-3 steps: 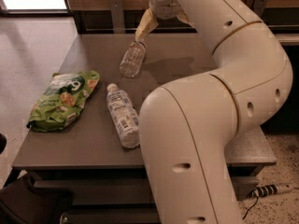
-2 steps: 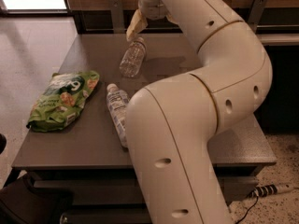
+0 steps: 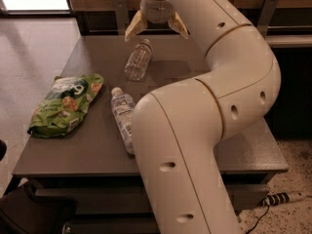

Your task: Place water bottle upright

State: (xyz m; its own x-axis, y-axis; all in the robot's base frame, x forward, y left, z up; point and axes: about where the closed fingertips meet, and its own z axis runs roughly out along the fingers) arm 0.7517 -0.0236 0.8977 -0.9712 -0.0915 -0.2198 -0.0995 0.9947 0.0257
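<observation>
The water bottle (image 3: 137, 60) is small, clear and ribbed with a white cap. It lies on its side on the grey table (image 3: 92, 150), near the far edge, cap pointing away. My gripper (image 3: 156, 29) hangs above the far end of the table, just past the bottle's cap. Its two tan fingers (image 3: 135, 27) are spread wide apart and hold nothing. The arm sweeps down the right side and covers much of the table.
A larger bottle with a white printed label (image 3: 123, 117) lies on its side mid-table, partly hidden by my arm. A green snack bag (image 3: 64, 104) lies at the left. A wooden wall and rails stand behind the table. A power strip (image 3: 282, 198) lies on the floor at right.
My gripper has swung left and turned above the bottle's cap end, so both fingers now show spread apart. The water bottle has not moved.
</observation>
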